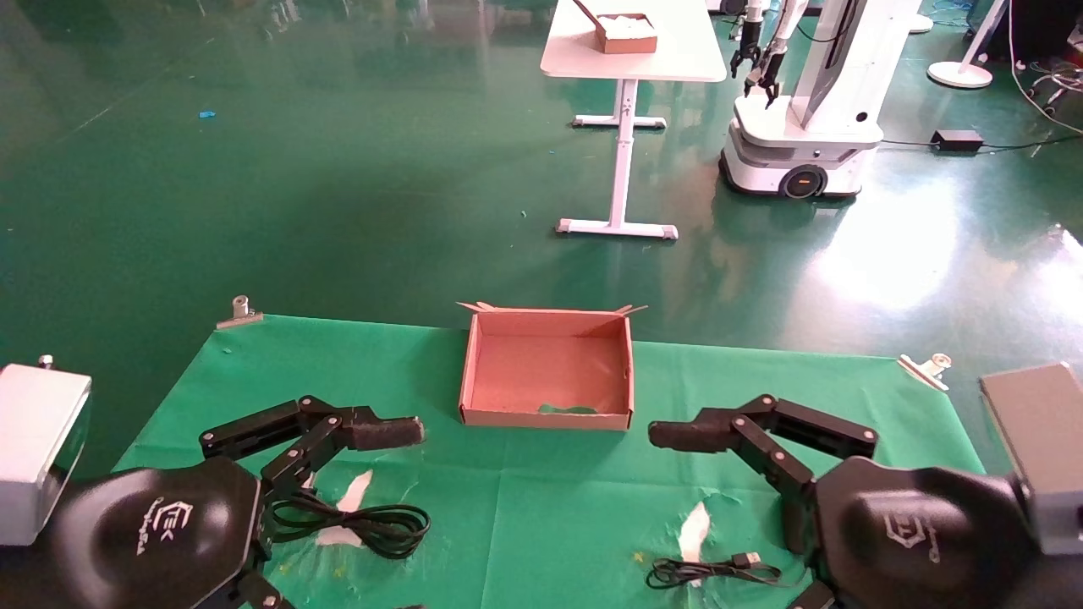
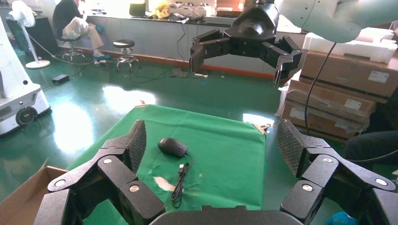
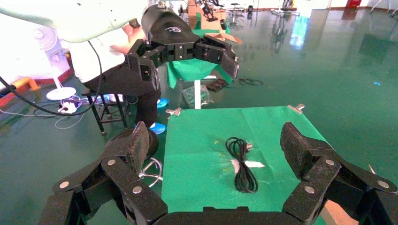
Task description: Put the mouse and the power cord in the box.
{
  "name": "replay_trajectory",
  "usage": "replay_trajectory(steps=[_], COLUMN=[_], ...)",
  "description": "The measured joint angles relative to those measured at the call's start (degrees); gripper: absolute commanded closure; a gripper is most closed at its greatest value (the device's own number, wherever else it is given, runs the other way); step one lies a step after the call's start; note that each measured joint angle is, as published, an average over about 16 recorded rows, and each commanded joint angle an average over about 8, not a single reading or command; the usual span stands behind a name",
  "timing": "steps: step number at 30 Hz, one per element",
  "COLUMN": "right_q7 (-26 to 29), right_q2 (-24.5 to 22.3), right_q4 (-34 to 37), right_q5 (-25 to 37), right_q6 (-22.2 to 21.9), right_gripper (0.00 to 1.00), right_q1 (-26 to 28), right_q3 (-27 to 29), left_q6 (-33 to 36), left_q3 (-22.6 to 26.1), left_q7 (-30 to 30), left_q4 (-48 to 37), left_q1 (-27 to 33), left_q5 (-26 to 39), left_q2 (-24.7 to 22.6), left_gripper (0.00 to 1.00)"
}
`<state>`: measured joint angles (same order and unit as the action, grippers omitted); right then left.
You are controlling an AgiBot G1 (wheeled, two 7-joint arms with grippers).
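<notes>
Opening stage; nothing is packed yet. Left gripper (image 1: 372, 440) and right gripper (image 1: 719, 444), jaws spread wide and empty, hover either side of the box (image 1: 546, 414), a shallow matte cardboard tray. The power cord (image 1: 364, 522), glossy and looped, lies nearer than the box, under the left gripper. The mouse (image 2: 172, 146), smooth and domed, lies right of the box, its thin cable (image 1: 706, 572) trailing. Next, probably: descend and pinch one item.
</notes>
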<state>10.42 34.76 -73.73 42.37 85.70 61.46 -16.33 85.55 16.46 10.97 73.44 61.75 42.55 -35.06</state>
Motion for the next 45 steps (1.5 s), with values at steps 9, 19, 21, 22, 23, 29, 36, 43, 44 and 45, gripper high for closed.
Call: replay_trajectory(steps=[9, 19, 21, 22, 23, 29, 36, 43, 44, 45], right_q7=[-0.95, -0.11, 0.24, 0.36, 0.5, 0.77, 0.8, 1.1, 1.15, 1.19], right_q2=[-1.64, -2.3, -2.08, -1.98, -1.89, -1.29, -0.82, -1.04, -1.15, -1.28], right_q4=[-1.83, -3.73, -3.82, -3.86, -3.88, -3.55, -2.95, -2.58, -2.58, -2.58], right_q5=[8.01, 23.43, 25.53, 26.4, 27.0, 29.04, 28.9, 28.62, 28.57, 28.52], right_q6=[-1.19, -3.7, -3.97, -4.08, -4.17, -4.11, -3.76, -3.5, -3.47, -3.45], right_gripper=[0.0, 0.0, 0.0, 0.0, 0.0, 0.0, 0.0, 0.0, 0.0, 0.0], right_q1=[0.48, 4.38, 5.21, 5.57, 5.83, 6.97, 7.65, 8.16, 8.23, 8.28], right_q3=[-2.09, -6.56, -7.22, -7.48, -7.68, -8.39, -8.42, -8.24, -8.18, -8.11], left_q6=[0.56, 2.31, 2.68, 2.84, 2.95, 3.16, 0.77, -4.89, -5.84, -6.78], left_q3=[3.97, 14.27, 15.96, 16.67, 17.21, 19.18, 21.54, 26.34, 27.09, 27.83], left_q7=[3.02, 9.55, 10.5, 10.86, 11.15, 12.04, 13.06, 14.66, 14.85, 14.96], left_q4=[1.1, 1.87, 1.79, 1.74, 1.69, 1.44, 0.14, -5.13, -6.2, -7.32], left_q1=[3.17, 13.5, 15.34, 16.12, 16.71, 18.81, 20.02, 22.24, 22.57, 22.9], left_q5=[8.98, 33.72, 38.01, 39.82, 41.09, 46.3, 53.04, 66.78, 68.89, 70.92], left_q2=[0.62, -1.98, -2.8, -3.18, -3.51, -4.85, -7.87, -15.11, -16.36, -17.6], left_gripper=[0.0, 0.0, 0.0, 0.0, 0.0, 0.0, 0.0, 0.0, 0.0, 0.0])
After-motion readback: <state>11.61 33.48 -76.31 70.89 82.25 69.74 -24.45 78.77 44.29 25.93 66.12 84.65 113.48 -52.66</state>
